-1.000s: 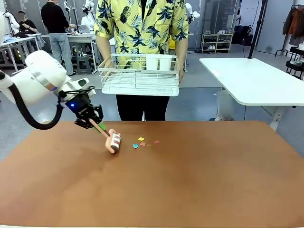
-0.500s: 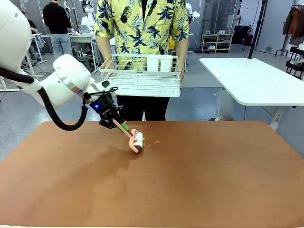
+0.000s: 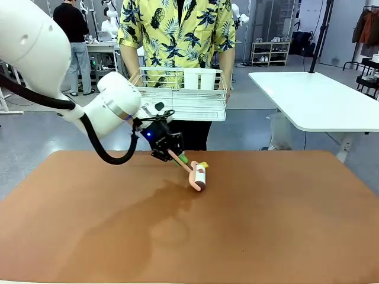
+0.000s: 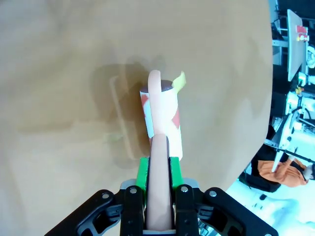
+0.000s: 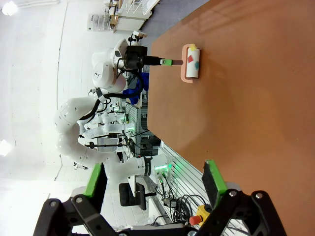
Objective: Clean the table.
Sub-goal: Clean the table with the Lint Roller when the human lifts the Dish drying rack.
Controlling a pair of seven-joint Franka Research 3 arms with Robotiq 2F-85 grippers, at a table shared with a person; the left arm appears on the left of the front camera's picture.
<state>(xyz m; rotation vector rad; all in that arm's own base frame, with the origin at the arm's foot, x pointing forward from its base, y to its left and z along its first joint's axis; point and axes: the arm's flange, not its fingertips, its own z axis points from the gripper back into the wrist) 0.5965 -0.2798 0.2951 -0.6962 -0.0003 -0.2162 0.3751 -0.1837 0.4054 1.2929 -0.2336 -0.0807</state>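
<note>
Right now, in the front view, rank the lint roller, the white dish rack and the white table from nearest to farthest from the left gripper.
1. Lint roller: handle in the fingers of the left gripper.
2. White dish rack: just beyond, held by the person.
3. White table: far right.

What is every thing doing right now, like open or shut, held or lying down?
left gripper: shut on the roller's handle.
right gripper: open, holding nothing.
lint roller: held by its handle, head down on the table, coloured scraps stuck to it.
table: roller's head rests on it.
dish rack: held up by the person, white cups upright inside.
</note>
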